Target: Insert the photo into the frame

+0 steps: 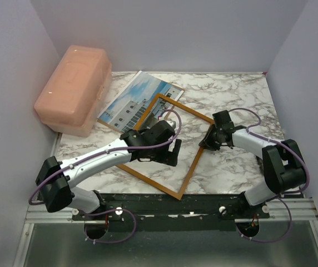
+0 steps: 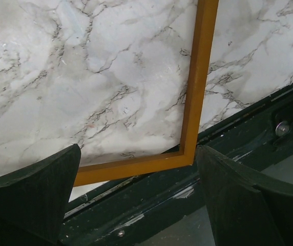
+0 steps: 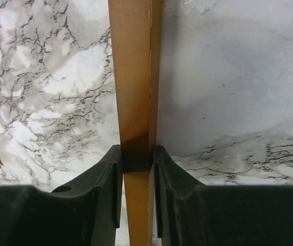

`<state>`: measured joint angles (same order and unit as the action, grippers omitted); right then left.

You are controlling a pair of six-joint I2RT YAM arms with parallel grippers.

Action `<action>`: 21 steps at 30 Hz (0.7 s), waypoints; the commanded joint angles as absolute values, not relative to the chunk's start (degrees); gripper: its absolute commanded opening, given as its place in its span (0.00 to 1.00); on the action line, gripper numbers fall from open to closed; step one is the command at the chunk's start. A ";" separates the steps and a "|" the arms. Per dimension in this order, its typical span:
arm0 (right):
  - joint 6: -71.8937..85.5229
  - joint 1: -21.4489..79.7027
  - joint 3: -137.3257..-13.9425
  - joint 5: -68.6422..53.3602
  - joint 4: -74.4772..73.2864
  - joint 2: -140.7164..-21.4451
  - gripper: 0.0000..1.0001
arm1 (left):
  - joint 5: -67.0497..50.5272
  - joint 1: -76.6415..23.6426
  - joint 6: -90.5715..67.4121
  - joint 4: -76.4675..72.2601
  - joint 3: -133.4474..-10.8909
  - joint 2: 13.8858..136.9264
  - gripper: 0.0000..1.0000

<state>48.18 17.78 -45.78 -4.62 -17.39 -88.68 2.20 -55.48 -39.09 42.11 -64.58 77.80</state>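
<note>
Photo [image 1: 134, 100]: lies flat at the far left of the table [image 1: 237, 92], partly inside the frame's opening. It is overlapped by the frame's far left side.
Photo edges: the left edge lies just beside the pink box [image 1: 75, 89]; the far edge is near the back wall.
Frame [image 1: 148, 179]: sits turned like a diamond in the middle of the table, one corner over the photo and one toward the near edge. Bare marble and part of the photo show inside it.
Frame, near corner [image 2: 187, 154]: reaches out over the dark rail [image 1: 164, 203] along the table's near edge.
Frame, right side: held by the right arm. Whether this side is lifted off the marble cannot be told.
Right gripper [image 1: 208, 140]: clamped on the frame. In the wrist view [image 3: 136, 151] both fingers [image 3: 105, 174] press flat on either face of the wooden rail.
Left gripper [image 1: 173, 150]: over the frame's opening, jaws wide apart and holding nothing. In its wrist view [image 2: 139, 151] the fingers [image 2: 39, 195] stand either side of the frame's near corner, apart from it.
Open room: bare marble lies right of the frame as far as the right wall. The left side is crowded by the box and the photo.
</note>
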 commanded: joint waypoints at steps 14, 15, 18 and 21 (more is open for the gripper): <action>45.67 17.93 -44.82 -4.17 -16.41 -81.04 0.86 | 1.06 -64.76 -38.97 39.57 -74.80 93.13 0.98; 44.98 17.94 -44.98 -3.92 -17.21 -80.20 0.89 | 0.52 -64.96 -39.02 39.60 -75.22 93.93 0.97; 44.04 17.53 -44.76 -3.60 -20.12 -77.81 0.94 | 0.09 -65.26 -38.81 41.38 -77.74 96.12 0.94; 43.39 16.45 -43.51 -5.33 -21.42 -75.49 0.94 | -2.37 -65.30 -37.57 43.20 -80.80 98.14 0.94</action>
